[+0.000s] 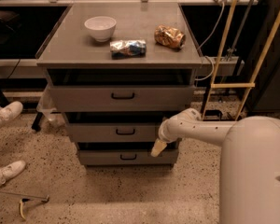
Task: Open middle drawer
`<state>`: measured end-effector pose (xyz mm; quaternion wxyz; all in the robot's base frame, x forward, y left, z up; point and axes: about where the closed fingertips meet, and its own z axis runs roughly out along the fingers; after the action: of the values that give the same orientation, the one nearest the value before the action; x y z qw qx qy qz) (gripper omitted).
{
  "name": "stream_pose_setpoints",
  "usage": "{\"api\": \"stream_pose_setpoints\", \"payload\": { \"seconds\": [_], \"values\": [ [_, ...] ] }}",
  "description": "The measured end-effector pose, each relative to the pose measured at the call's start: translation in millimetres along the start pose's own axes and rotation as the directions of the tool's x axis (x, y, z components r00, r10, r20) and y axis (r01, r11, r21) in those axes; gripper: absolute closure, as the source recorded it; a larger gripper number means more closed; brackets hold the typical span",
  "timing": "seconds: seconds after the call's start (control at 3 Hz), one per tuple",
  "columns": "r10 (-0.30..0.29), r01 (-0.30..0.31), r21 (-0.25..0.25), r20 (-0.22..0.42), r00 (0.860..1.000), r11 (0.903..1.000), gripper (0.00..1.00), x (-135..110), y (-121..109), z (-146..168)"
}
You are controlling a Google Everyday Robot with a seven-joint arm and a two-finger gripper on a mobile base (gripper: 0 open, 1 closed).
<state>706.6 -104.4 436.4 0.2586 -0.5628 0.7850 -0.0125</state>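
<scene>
The middle drawer is matt grey metal; the claw, at its right end, looks smooth cream plastic. The bowl is smooth white.

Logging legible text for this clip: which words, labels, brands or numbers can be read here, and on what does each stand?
No text can be read.
Blue and white snack bag on the cabinet top: print too blurred to read.
Gold-brown snack bag: print too blurred to read.
White bowl and middle drawer: no text shows.
Gripper, at the middle drawer's right end: no marking shows.
</scene>
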Motion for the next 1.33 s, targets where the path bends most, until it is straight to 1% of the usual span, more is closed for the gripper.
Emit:
{"api": "stream_pose_setpoints", "payload": {
  "seconds": [0.33, 0.67, 1.0, 1.33],
  "values": [
    [0.000, 0.000, 0.000, 0.000, 1.000, 1.0000, 0.00, 0, 0, 0],
    [0.022, -0.023, 0.013, 0.039, 0.999, 0.9997, 0.00, -3, -2, 19],
    [0.039, -0.044, 0.059, 0.091, 0.995, 0.9973, 0.00, -16, -17, 49],
    [0.041, -0.048, 0.063, 0.099, 0.994, 0.9969, 0.00, -18, -18, 51]
  ]
}}
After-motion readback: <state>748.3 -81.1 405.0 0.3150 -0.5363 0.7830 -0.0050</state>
